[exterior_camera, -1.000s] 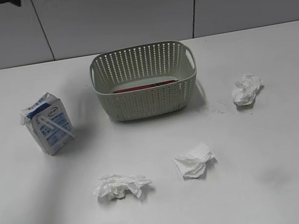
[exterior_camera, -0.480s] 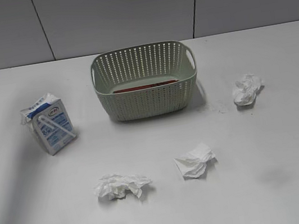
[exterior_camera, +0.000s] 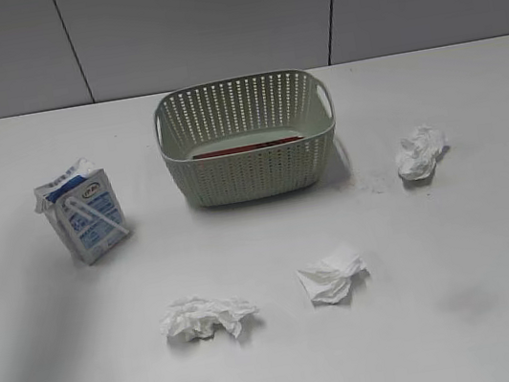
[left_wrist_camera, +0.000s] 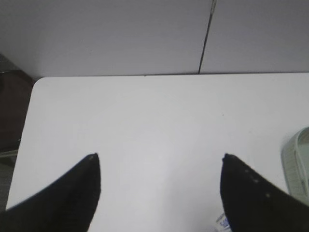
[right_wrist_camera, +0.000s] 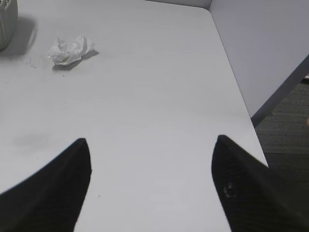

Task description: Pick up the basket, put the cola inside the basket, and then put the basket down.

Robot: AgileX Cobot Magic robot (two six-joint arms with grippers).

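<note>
While both arms hang clear of the exterior view, the white table (exterior_camera: 508,325) lies broad and bare toward its near, left and right edges. Far centre sits the sage-green basket (exterior_camera: 251,167), a red cola (exterior_camera: 248,146) lying flat inside. The left gripper (left_wrist_camera: 159,157) is spread wide with nothing held, the basket's rim just at its right; the right gripper (right_wrist_camera: 150,140) gapes likewise, the basket up-left. No writing is legible on the blue-and-white carton (exterior_camera: 83,210).
</note>
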